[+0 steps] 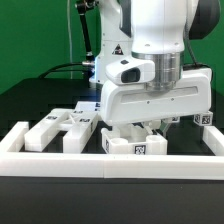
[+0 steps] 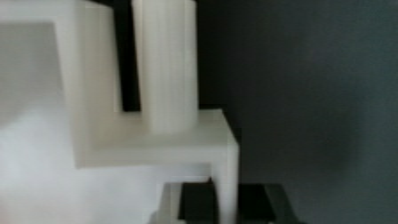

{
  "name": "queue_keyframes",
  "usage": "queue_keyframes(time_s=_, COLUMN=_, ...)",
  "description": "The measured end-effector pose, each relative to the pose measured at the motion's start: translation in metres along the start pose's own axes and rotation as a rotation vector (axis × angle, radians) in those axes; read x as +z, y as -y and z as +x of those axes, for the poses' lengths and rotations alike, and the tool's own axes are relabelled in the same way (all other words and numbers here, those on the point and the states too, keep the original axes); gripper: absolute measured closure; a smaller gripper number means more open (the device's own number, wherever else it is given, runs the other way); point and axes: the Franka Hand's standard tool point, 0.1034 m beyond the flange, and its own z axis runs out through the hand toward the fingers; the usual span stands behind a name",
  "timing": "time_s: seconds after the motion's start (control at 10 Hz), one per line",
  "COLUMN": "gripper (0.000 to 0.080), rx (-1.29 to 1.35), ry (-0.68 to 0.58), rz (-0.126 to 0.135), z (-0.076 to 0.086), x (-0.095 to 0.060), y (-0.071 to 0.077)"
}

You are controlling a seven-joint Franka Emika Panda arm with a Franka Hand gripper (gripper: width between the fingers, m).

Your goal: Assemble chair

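Note:
The chair is in loose white blocky parts with small black-and-white tags. A two-legged one lies in the exterior view's left (image 1: 55, 130), and one tagged part (image 1: 135, 147) sits just below my hand. My gripper (image 1: 150, 128) is lowered among them, with the fingertips hidden behind the parts in that view. In the wrist view my gripper (image 2: 226, 196) is shut, its black fingers (image 2: 192, 200) pinching a thin white edge of a stepped white chair part (image 2: 151, 130). A round white bar (image 2: 164, 60) rises from that part.
A long low white border rail (image 1: 110, 163) runs along the front and turns back at both sides. The table (image 2: 320, 100) is dark. Another tagged white piece (image 1: 207, 118) stands at the exterior view's right, by the rail.

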Motion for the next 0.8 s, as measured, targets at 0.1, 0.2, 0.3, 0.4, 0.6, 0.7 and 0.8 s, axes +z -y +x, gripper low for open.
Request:
queue_keyframes(time_s=0.1, gripper=0.0764, rx=0.0, ry=0.0, rz=0.0, z=0.0, x=0.0, y=0.0)
queue_keyframes(time_s=0.2, gripper=0.0764, rx=0.0, ry=0.0, rz=0.0, z=0.0, x=0.0, y=0.0)
queue_keyframes(time_s=0.3, gripper=0.0764, rx=0.0, ry=0.0, rz=0.0, z=0.0, x=0.0, y=0.0)
queue_keyframes(time_s=0.4, gripper=0.0764, rx=0.034, ry=-0.001, rz=0.001, z=0.001, x=0.0, y=0.003)
queue_keyframes(time_s=0.6, gripper=0.0764, rx=0.103, ry=-0.004, rz=0.002, z=0.009, x=-0.001, y=0.028)
queue_keyframes(time_s=0.7, gripper=0.0764, rx=0.128, ry=-0.006, rz=0.002, z=0.014, x=0.001, y=0.04)
queue_keyframes(time_s=0.8, gripper=0.0764, rx=0.15, ry=-0.01, rz=0.002, z=0.02, x=0.002, y=0.052)
